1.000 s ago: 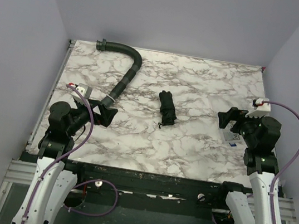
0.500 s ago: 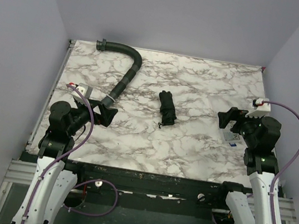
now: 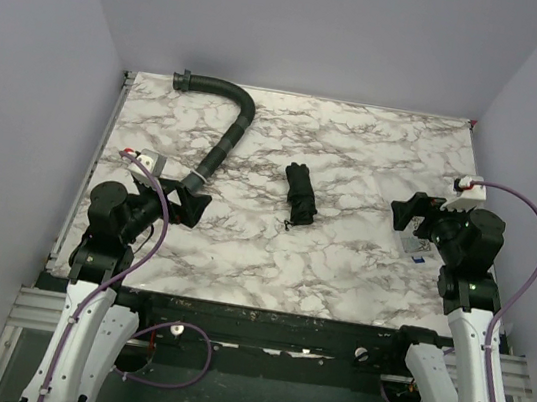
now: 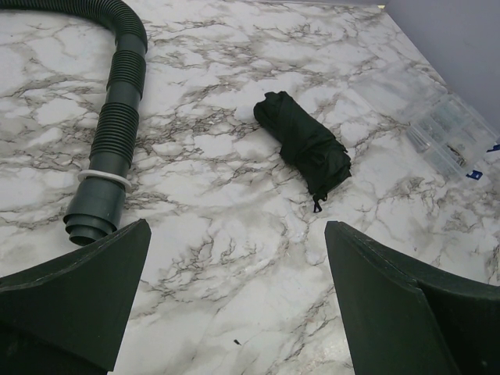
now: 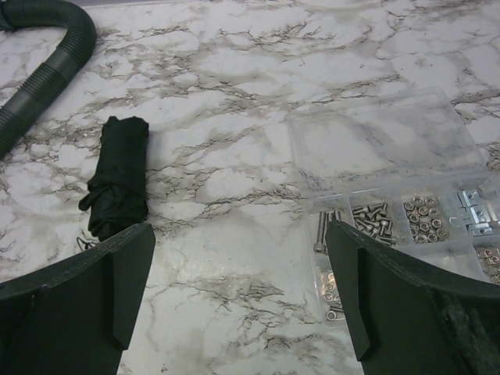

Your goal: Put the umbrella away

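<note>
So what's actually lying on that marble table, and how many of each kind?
Black folded umbrella: 1
Black ribbed hose: 1
Clear plastic box with screws and nuts in its compartments: 1
Total: 3

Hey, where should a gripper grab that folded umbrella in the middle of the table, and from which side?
Probably mid-bundle, from straight above, jaws closing across the narrow width. The umbrella lies flat on the table as a short roll with both long sides free; the near end trails only a thin strap.
</note>
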Robot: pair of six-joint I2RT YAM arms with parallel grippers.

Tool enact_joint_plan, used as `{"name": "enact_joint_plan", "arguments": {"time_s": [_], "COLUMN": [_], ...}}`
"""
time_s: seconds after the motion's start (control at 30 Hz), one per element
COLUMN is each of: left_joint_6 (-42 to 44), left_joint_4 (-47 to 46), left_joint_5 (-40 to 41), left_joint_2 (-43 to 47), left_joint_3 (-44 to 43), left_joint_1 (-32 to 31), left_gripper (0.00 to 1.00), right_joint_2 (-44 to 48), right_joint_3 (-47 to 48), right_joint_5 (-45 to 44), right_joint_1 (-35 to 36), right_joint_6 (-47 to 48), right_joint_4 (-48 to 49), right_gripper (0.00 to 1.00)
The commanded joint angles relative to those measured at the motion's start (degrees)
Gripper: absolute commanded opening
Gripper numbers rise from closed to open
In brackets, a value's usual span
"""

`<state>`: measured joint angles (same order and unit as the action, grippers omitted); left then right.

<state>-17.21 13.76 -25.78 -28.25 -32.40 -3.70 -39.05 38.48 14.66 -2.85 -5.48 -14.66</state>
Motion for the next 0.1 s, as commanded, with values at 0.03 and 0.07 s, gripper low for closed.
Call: {"name": "enact_joint_plan", "arguments": {"time_s": [0.03,0.07], "left_joint_6": [-0.4,-0.4], "left_joint_4": [-1.0,-1.0], "left_joint_5": [-1.6,-1.6], "left_joint_2": [0.0,-0.1], "left_joint_3": [0.4,0.4], "left_joint_1": [0.3,0.3], "left_gripper": [0.98,0.98], "right_joint_2": [0.6,0.6], "right_joint_3": [-0.4,-0.2], "right_joint_5": [0.1,-0.1], "right_joint_1": [-0.4,-0.3], "right_joint_6": [0.2,0.2], "right_joint_4": [0.8,0.8], "right_gripper": [1.0,1.0]}}
